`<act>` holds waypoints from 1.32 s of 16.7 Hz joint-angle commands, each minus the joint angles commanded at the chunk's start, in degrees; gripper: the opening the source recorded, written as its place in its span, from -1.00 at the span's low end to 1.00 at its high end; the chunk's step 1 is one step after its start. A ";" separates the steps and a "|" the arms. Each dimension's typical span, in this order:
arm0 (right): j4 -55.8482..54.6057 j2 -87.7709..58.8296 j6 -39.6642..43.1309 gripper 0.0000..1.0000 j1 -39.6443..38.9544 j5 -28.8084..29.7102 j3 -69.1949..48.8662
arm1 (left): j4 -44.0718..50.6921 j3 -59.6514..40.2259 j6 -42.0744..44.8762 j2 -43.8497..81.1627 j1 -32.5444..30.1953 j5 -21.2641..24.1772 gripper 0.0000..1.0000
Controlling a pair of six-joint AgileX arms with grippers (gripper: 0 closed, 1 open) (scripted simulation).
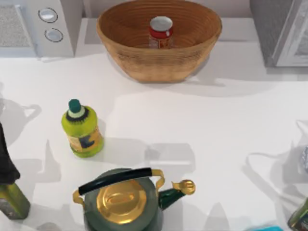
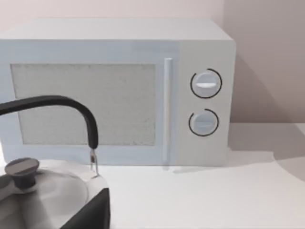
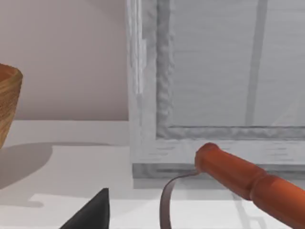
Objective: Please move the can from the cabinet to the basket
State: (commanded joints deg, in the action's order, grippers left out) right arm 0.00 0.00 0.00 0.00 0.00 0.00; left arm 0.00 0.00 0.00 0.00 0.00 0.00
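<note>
Nearest the top camera, a dark green kettle with a brass lid [image 1: 126, 202] crowds the white desk's [image 1: 202, 125] front edge. Behind it, the small red tin can with a silver top [image 1: 161, 32] stands upright inside the round tan wicker basket [image 1: 120, 45], away from the grey speckled cabinet [image 1: 276, 29], so the move looks complete. Whether either arm's claw is spread or pressed together, I cannot tell.

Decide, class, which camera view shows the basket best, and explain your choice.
The top view: the whole basket is seen from above, at the table's far edge, with the can standing inside. The right wrist view catches just a slice of its woven wall. The left wrist view faces the microwave.
</note>
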 joint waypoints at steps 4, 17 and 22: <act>-1.11 -1.36 -0.26 1.00 -0.12 -1.64 -0.92 | 0.00 0.00 0.00 0.00 0.00 0.00 1.00; -38.09 -37.11 -1.11 1.00 19.62 -31.61 -14.73 | 0.00 0.00 0.00 0.00 0.00 0.00 1.00; -56.02 -57.66 -0.97 1.00 35.34 -42.93 -18.65 | 0.00 0.00 0.00 0.00 0.00 0.00 1.00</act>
State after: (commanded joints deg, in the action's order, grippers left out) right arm -56.02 -57.66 -0.97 35.34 -42.93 -18.65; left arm 0.00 0.00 0.00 0.00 0.00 0.00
